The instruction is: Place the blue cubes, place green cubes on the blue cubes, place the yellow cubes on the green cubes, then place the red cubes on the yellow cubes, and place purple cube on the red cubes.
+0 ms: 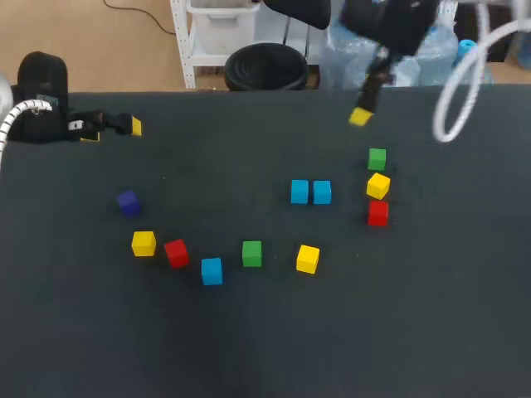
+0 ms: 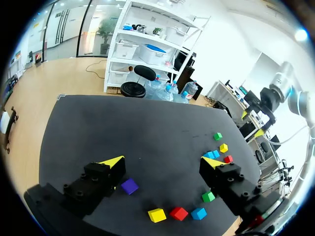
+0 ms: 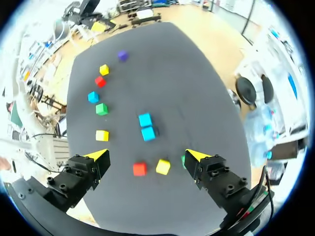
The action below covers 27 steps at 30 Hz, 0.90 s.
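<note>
My right hand (image 3: pixel 147 155) hangs released and empty over the tabletop (image 3: pixel 197 93). Just ahead, two blue cubes (image 3: pixel 145 120) sit side by side, likely the stacking base.

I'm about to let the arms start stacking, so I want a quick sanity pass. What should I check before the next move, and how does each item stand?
1. Left pincer open and empty: ok.
2. Right pincer open and empty: ok.
3. Blue pair side by side as base: ok.
4. Third blue cube with the pair: not ok, it lies apart.
5. Green cube by the right pincer uncovered: ok.
6. Blue pair touching: cannot tell.
</note>
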Tool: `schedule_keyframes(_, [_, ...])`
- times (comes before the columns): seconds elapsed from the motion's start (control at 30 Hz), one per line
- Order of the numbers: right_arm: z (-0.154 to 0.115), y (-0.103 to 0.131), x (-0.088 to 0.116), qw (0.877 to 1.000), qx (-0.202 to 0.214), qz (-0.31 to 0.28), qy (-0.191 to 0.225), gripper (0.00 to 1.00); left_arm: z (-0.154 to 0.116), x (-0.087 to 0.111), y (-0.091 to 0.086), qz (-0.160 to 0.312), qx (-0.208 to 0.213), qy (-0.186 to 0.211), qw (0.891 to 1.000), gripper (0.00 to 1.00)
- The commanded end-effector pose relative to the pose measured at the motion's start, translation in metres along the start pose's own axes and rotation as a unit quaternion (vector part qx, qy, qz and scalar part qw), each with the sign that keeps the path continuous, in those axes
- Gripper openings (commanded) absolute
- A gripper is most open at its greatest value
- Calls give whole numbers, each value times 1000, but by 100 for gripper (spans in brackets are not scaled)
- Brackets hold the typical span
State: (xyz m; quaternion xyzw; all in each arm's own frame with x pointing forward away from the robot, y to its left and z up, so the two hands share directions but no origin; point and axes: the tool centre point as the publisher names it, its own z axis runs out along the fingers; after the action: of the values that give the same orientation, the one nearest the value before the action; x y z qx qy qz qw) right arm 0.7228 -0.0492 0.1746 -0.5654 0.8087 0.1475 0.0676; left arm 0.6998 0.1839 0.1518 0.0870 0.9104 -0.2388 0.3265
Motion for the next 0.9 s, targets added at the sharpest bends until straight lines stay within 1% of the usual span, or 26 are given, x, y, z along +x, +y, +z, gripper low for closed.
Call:
schedule_keyframes(0.03, [-12,7,70,913,227,138,-309,100,0,1,1,1,3,-3,1000,100])
schedule_keyframes(0.07, [-11,4,79,904,246,156,-313,100,0,1,1,1,3,-3,1000,100])
schedule_keyframes(0.1, [-10,2,88,896,255,174,-319,100,0,1,1,1,3,-3,1000,100])
schedule_keyframes(0.13, [-9,0,97,888,252,196,-331,100,0,1,1,1,3,-3,1000,100])
schedule_keyframes(0.2, [-5,-2,113,870,273,229,-341,100,0,1,1,1,3,-3,1000,100])
schedule_keyframes(0.27, [3,-3,126,857,274,260,-350,100,0,1,1,1,3,-3,1000,100])
schedule_keyframes(0.3, [9,-3,131,854,274,270,-349,100,0,1,1,1,3,-3,1000,100])
schedule_keyframes(0.4, [23,0,136,851,272,279,-351,100,0,1,1,1,3,-3,1000,100])
schedule_keyframes(0.47, [30,3,135,857,266,275,-345,100,0,1,1,1,3,-3,1000,100])
schedule_keyframes(0.5, [32,4,134,855,269,275,-348,100,0,1,1,1,3,-3,1000,100])
schedule_keyframes(0.57, [36,5,131,862,260,269,-342,100,0,1,1,1,3,-3,1000,100])
schedule_keyframes(0.63, [37,4,128,860,259,266,-349,100,0,1,1,1,3,-3,1000,100])
schedule_keyframes(0.67, [37,4,126,863,257,263,-346,100,0,1,1,1,3,-3,1000,100])
schedule_keyframes(0.7, [36,3,124,862,265,258,-347,100,0,1,1,1,3,-3,1000,100])
schedule_keyframes(0.77, [33,1,121,862,265,256,-349,100,0,1,1,1,3,-3,1000,100])
schedule_keyframes(0.83, [28,-3,122,857,266,260,-358,100,0,1,1,1,3,-3,1000,100])
schedule_keyframes(0.9, [28,-3,122,857,266,260,-358,100,0,1,1,1,3,-3,1000,100])
